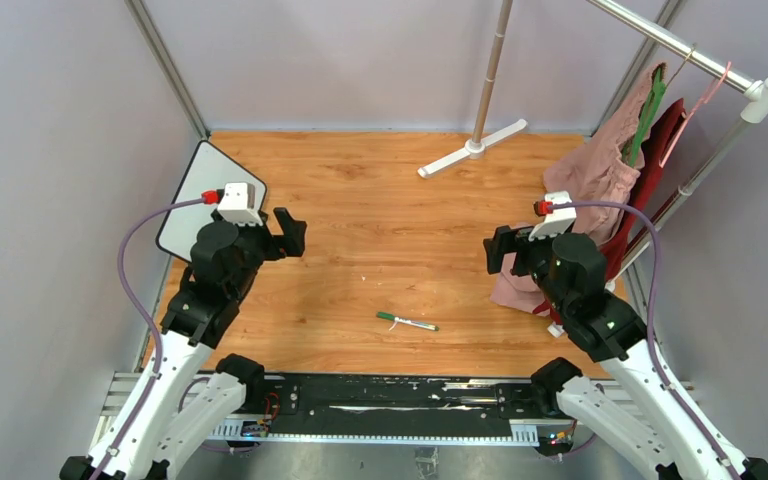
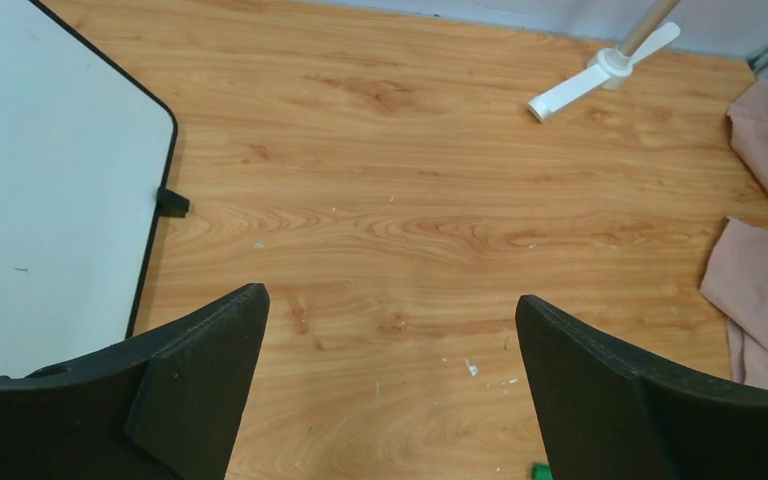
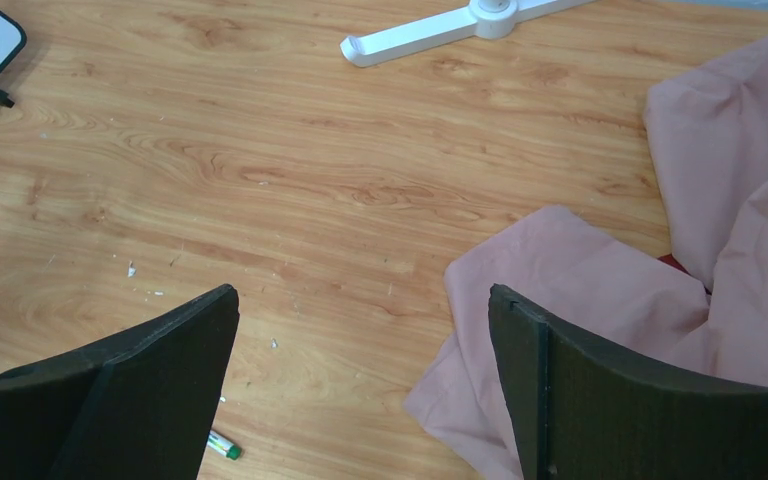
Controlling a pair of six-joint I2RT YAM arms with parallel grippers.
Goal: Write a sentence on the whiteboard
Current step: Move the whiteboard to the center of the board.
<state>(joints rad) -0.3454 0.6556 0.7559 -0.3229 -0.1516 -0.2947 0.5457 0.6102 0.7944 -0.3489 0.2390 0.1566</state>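
Since no writing showed on the whiteboard [image 2: 50, 180] and the marker [image 1: 407, 321] lay loose on the table [image 1: 380, 200], we judged the task to be at its first step: fetching the pen. The left pincer [image 1: 288, 232] and the right pincer [image 1: 497, 250] both hung above the table with jaws spread wide and nothing between them. The marker lay between the two pincers, lower down and back toward the arm bases; the right wrist view caught only its green end, just under the finger on that view's left. The next move, we reckoned, called for one pincer to drop low, set its jaws across the thin barrel and close; any cap would likely need the other. The whiteboard sat to the left of the left pincer, close beside it and partly hidden by that arm from above. Its white face, thin black rim and one small black foot looked clean, bar a tiny speck
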